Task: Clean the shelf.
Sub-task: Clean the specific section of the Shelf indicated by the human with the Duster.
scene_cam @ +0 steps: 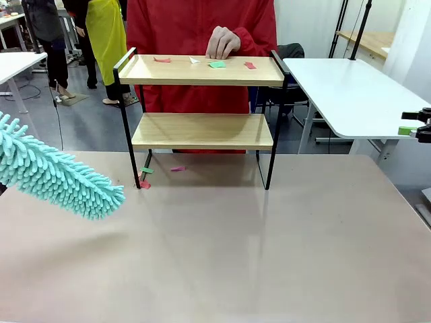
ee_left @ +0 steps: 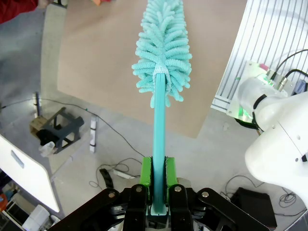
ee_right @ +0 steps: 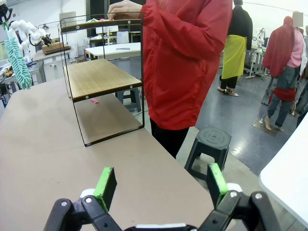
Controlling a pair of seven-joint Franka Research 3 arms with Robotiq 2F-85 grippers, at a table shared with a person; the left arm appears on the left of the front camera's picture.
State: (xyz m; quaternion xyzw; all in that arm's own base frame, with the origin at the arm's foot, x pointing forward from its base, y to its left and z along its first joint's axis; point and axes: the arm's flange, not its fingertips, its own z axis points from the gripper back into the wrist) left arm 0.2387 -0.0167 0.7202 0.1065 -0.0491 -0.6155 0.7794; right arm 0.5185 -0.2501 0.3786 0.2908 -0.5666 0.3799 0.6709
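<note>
The shelf (scene_cam: 202, 70) stands at the table's far side, two wooden boards in a black frame, also seen from its end in the right wrist view as the shelf (ee_right: 101, 79). Small paper scraps (scene_cam: 217, 64) in red, white and green lie on its top board, where a person's hand (scene_cam: 222, 42) rests. A fluffy teal duster (scene_cam: 60, 176) hangs over the table's left part, short of the shelf. My left gripper (ee_left: 159, 169) is shut on the duster's handle (ee_left: 159, 130). My right gripper (ee_right: 161, 185) is open with nothing in it, off the table's right edge (scene_cam: 416, 126).
More scraps (scene_cam: 177, 168) lie on the table (scene_cam: 236, 256) under the shelf, by its left legs. A person in a red jacket (ee_right: 187, 62) stands right behind the shelf. A black stool (ee_right: 208, 143) sits on the floor beside them. A white side table (scene_cam: 350, 94) stands at the right.
</note>
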